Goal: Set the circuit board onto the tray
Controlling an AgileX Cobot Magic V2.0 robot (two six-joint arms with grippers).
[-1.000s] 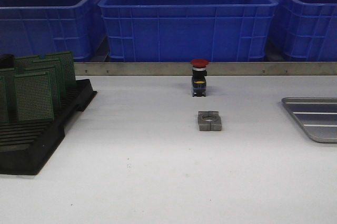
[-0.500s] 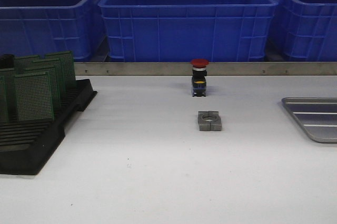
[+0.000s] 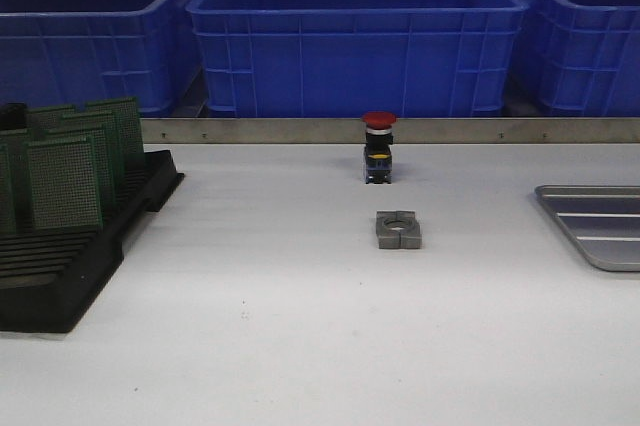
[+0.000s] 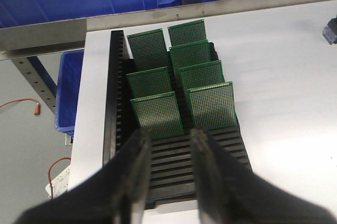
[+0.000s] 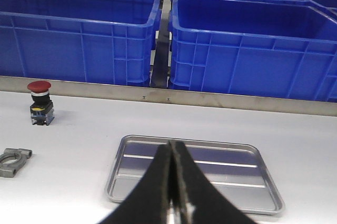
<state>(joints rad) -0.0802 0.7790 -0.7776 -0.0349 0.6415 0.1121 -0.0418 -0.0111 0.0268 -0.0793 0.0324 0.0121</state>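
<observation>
At the far left of the white table [image 3: 300, 346] we see a black slotted rack [image 3: 70, 266] holding green circuit boards [image 4: 157, 114] upright on edge in two rows, their flat faces turned toward the table's front edge. Our left gripper [image 4: 169, 167] hovers above the near end of this rack, its two dark fingers [image 4: 136, 166] spread with a clear gap, holding nothing; the nearest board in the outer row stands just ahead of that gap, its wide edge running along the fingers' line, so we judge a short forward-and-down reach with the fingers opened wider would straddle it. Moving right, mid-table, a small grey metal clamp block [image 3: 398, 229] lies flat, and behind it stands a red-capped push button [image 3: 378, 147], with blue crates [image 3: 355, 36] beyond the table's back rail. At the far right sits the silvery ribbed tray [image 5: 192, 174], bare, well apart from the rack. Our right gripper [image 5: 172, 182] hangs over the tray's near rim, fingers pressed together, gripping nothing. The left arm is clearly nearer the boards.
</observation>
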